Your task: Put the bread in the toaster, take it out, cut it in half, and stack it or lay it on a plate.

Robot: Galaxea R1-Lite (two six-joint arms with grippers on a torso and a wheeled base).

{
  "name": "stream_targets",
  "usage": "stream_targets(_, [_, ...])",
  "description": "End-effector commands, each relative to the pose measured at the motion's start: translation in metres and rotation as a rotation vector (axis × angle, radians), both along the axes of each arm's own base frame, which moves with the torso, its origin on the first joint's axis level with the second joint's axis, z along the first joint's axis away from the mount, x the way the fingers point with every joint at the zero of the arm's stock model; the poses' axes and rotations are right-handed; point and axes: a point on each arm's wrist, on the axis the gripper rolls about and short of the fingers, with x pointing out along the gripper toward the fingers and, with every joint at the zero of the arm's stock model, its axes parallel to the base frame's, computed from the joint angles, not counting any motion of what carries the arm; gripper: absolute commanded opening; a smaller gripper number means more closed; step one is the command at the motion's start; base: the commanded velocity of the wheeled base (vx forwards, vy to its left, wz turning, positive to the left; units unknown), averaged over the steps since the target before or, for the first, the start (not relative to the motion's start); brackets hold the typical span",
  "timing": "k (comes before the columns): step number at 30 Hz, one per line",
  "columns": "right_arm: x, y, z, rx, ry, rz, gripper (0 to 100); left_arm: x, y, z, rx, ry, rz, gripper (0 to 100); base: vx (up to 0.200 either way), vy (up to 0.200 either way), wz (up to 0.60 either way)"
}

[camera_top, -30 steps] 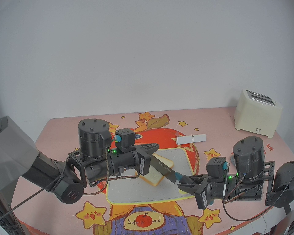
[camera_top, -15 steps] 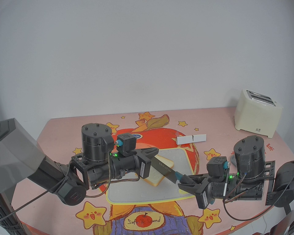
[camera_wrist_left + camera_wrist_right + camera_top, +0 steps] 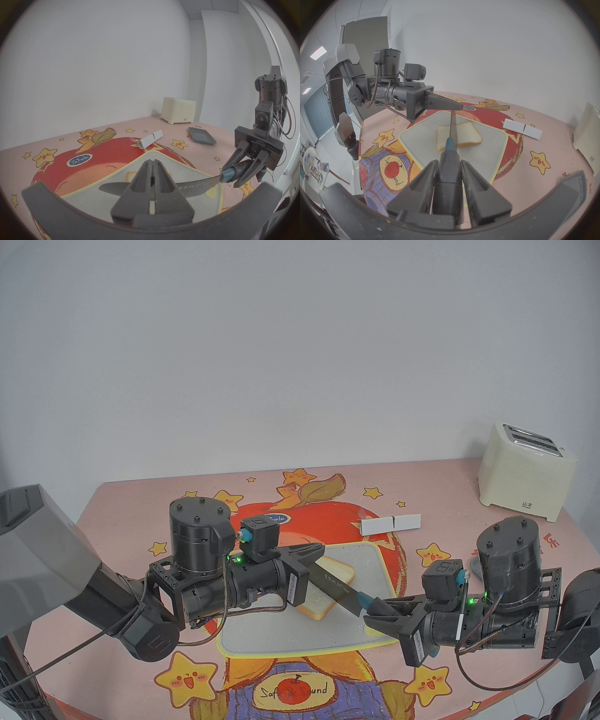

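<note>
— Table (image 3: 437, 502) condition?
— Pink cartoon print with lettering. The bread (image 3: 312, 607) lies on the cutting board (image 3: 269, 627) at centre.
— Arms?
— Both low and level, facing each other. Right gripper (image 3: 374, 610) clamped on the knife (image 3: 334, 582) handle, lettered blade across the bread. Left gripper (image 3: 312, 547) pinched closed just above the slice.

Pale bread slice (image 3: 467, 134) lies flat on board (image 3: 425, 140).
</note>
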Motion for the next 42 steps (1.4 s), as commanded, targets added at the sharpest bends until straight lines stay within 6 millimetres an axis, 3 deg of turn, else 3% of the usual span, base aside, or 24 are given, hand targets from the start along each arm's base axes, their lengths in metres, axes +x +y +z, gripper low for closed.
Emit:
stream_targets(1, [0.0003,-0.0001,0.0008,0.004,-0.004,-0.001,0,0.0004,-0.0002,-0.0009,0.002,0.004,0.0,0,0.0,0.0,0.0])
stream_targets(42, [0.0021,-0.0017,0.0016,0.005,-0.007,-0.012,0,0.0018,-0.0004,0.0011,-0.005,-0.005,0.008,0,0.0,0.0,0.0])
